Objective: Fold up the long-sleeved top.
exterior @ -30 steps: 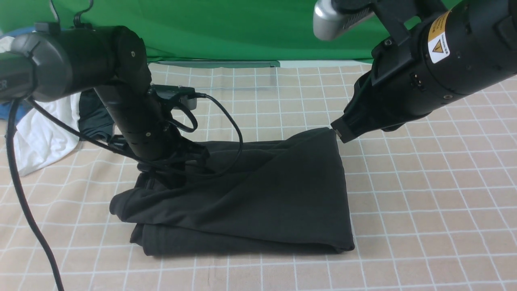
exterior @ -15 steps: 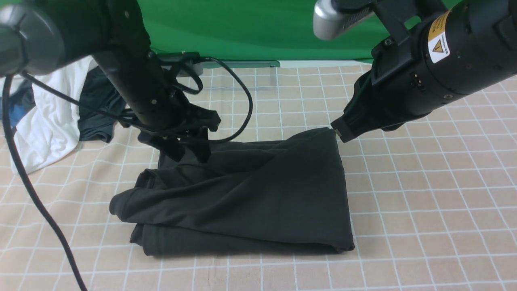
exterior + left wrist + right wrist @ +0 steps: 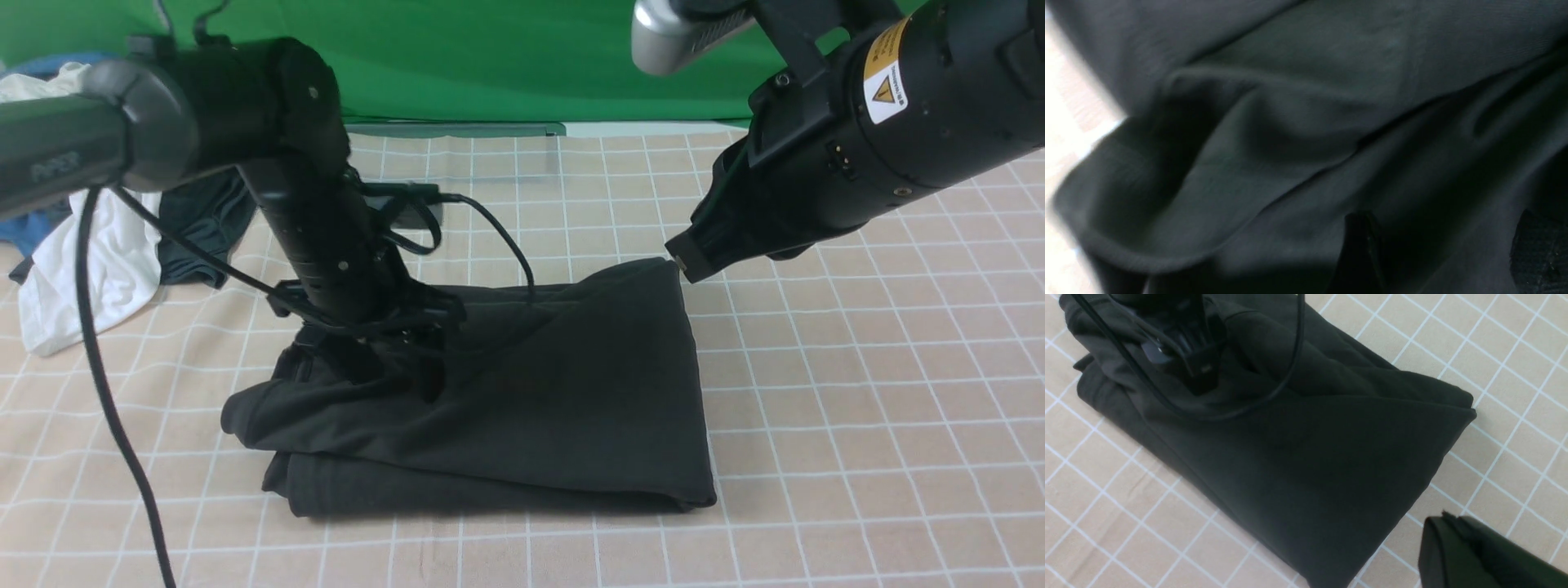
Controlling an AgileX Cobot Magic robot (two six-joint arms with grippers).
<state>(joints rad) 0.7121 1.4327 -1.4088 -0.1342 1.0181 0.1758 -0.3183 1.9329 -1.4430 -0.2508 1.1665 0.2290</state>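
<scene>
Green backdrop behind a checked bench (image 3: 857,408). Long-sleeved top (image 3: 555,392) lies folded at bench centre. Left claw (image 3: 392,371), clenched a second ago, now stands released low over the top's left half; the cloth there lies unmoved. Right claw (image 3: 682,265) remains clenched, empty, high above the bench.

The long-sleeved top (image 3: 555,392) is matt black cloth, soft and creased. The table cover (image 3: 857,425) looks like beige fabric, dull, gridded white. Both arm housings (image 3: 914,122) are hard black, faintly glossy, probably plastic. The backdrop (image 3: 490,57) is matt green cloth.
</scene>
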